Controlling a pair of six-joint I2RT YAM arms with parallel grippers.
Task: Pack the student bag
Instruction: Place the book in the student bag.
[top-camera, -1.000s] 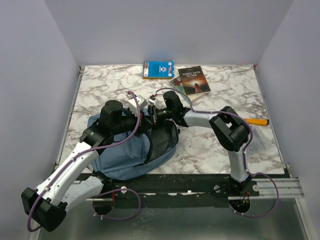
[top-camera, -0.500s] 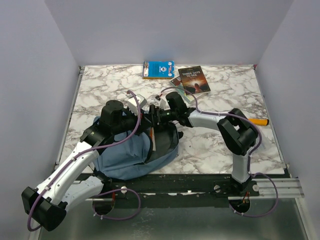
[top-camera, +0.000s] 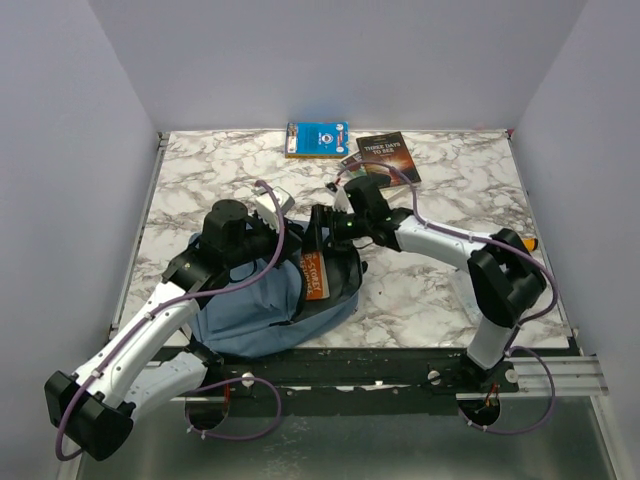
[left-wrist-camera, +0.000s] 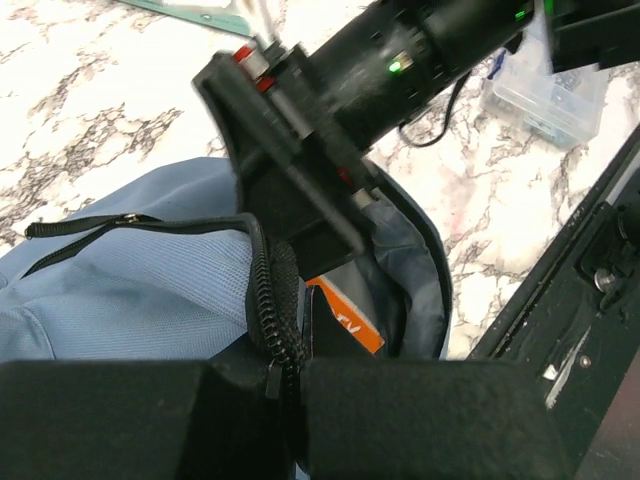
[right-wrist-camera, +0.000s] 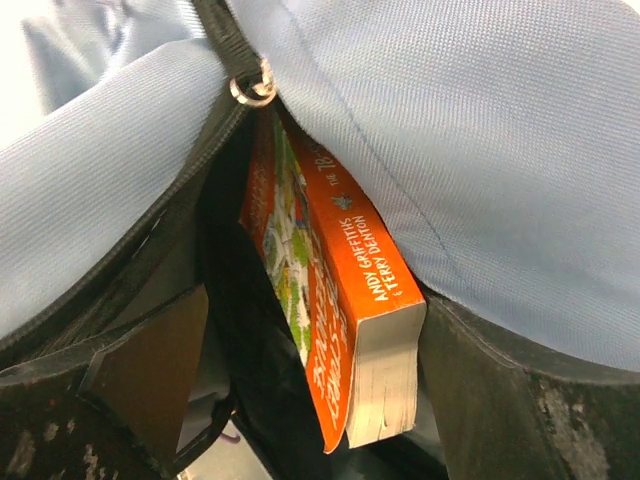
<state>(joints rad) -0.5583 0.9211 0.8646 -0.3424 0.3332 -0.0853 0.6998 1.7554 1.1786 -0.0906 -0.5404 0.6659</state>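
Observation:
The student bag, a dusty-blue backpack, lies at the near left of the table with its mouth facing right. My left gripper is shut on the black zipper edge and holds the mouth up. An orange paperback stands in the opening, its spine and page edges showing in the right wrist view. My right gripper is open just above the mouth. The book sits between its spread fingers, under the blue fabric.
A blue book and a dark book lie at the back of the marble table. An orange marker lies at the right. A clear plastic box sits near the front rail.
My right gripper has opened and moved to the right at the mouth of the bag. The orange book is now uncovered in the mouth. My left gripper has kept its hold.

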